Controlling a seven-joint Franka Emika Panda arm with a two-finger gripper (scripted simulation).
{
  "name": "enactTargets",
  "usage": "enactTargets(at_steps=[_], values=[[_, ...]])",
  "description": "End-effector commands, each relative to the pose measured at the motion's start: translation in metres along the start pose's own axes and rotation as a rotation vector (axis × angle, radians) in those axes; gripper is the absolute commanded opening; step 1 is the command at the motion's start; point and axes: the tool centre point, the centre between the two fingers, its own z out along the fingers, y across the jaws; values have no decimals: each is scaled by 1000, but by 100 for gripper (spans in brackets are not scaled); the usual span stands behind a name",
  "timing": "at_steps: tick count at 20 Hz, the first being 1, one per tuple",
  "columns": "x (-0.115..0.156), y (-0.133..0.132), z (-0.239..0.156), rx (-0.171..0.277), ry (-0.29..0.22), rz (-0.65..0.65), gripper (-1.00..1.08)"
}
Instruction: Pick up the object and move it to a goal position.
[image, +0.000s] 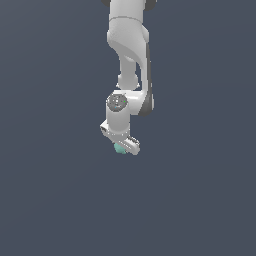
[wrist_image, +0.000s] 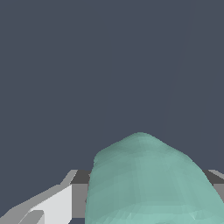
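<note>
The object (image: 119, 149) is a small teal-green lump that peeks out under the white hand in the exterior view. My gripper (image: 121, 148) hangs tilted at the end of the arm, with its fingers closed around the lump. In the wrist view the object (wrist_image: 148, 183) looms large and rounded, and it fills the space between the fingers (wrist_image: 57, 205). The gripper (wrist_image: 146, 177) is shut on it, and the lump's lower part is cut off by the frame edge.
The white arm (image: 129, 50) comes down from the top middle of the exterior view. A plain dark blue-grey background (image: 50, 175) lies behind everything in both views.
</note>
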Motion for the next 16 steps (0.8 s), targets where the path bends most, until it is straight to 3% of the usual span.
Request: enactTargets(at_steps=[1, 8, 16], values=[[1, -3, -5, 1, 1, 0, -100], [5, -21, -36, 0, 1, 0, -100], [15, -57, -97, -1, 1, 0, -100]])
